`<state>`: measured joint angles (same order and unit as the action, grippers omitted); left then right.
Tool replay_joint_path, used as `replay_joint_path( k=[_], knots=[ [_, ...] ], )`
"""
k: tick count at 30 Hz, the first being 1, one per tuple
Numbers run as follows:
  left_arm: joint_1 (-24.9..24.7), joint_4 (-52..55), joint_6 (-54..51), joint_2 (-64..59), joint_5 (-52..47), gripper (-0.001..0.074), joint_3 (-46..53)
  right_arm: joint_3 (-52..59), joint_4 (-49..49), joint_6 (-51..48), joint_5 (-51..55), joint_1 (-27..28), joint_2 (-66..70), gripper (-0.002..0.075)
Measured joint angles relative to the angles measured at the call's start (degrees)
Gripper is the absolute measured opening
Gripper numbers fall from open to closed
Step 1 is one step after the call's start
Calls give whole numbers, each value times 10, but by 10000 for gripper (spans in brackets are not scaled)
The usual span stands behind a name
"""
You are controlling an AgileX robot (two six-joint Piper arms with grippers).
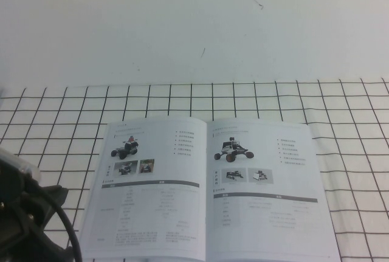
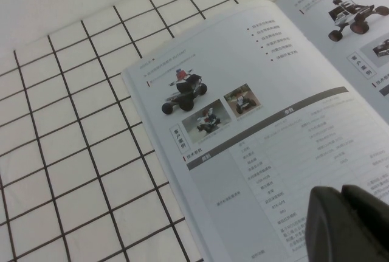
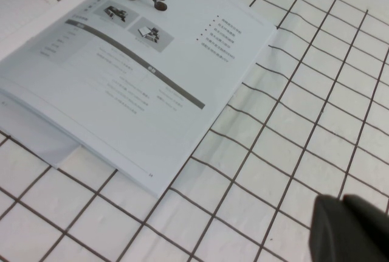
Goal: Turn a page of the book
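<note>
An open book (image 1: 206,189) lies flat on the grid-patterned cloth, both pages showing small vehicle photos and tables. Its left page shows in the left wrist view (image 2: 255,122); its right page shows in the right wrist view (image 3: 134,61). My left gripper (image 2: 343,204) hovers beside the lower part of the left page, its dark fingers pressed together and holding nothing. My right gripper (image 3: 341,210) is over bare cloth, off the book's outer right corner, fingers together and empty. Only part of the left arm (image 1: 30,213) shows in the high view; the right arm is out of that view.
A white cloth with a black grid (image 1: 61,110) covers the table. A plain white wall (image 1: 182,19) rises behind it. A black cable (image 1: 67,225) loops by the left arm near the book's left edge.
</note>
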<state>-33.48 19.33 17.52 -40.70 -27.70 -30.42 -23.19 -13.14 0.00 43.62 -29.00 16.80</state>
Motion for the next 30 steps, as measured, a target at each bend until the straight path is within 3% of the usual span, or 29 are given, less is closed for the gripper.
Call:
replay_joint_path(
  k=[6, 13, 24, 30],
  knots=[
    [8, 54, 34, 23, 2, -2, 31, 0, 0, 0, 0, 0, 0, 0],
    [88, -7, 105, 153, 36, -2, 73, 0, 0, 0, 1, 0, 0, 0],
    [281, -193, -145, 331, 81, -2, 202, 0, 0, 0, 1, 0, 0, 0],
    [311, -213, -175, 409, 112, -2, 293, 0, 0, 0, 1, 0, 0, 0]
  ],
)
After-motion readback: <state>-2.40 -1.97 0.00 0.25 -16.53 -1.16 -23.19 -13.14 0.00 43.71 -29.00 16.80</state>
